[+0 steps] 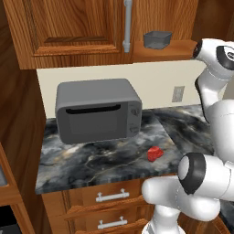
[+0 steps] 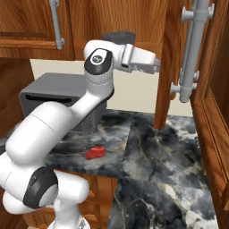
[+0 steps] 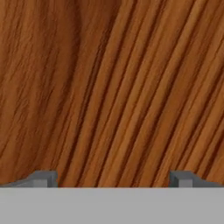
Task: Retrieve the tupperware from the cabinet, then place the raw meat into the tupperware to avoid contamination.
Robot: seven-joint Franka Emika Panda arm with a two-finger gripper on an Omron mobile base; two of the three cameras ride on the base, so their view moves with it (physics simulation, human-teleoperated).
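The tupperware (image 1: 157,39), a small grey open tub, stands on the bottom shelf of the opened cabinet (image 1: 68,27); in the right base view the tupperware (image 2: 118,36) shows just behind my forearm. The raw meat (image 1: 154,153), a red lump, lies on the marble counter to the right of the microwave and appears again as the raw meat (image 2: 95,153). My gripper (image 3: 113,179) is open, its fingertips (image 3: 43,178) wide apart with nothing between them, facing wood grain at very close range. My hand (image 2: 152,61) is at shelf height, pointing right at the swung-open cabinet door (image 2: 167,67).
A big grey microwave (image 1: 98,114) sits on the dark marble counter (image 1: 105,157) below the cabinet. The open door carries a long silver handle (image 2: 193,49). Drawers (image 1: 109,196) with horizontal handles lie under the counter. A wall outlet (image 1: 178,93) is on the backsplash.
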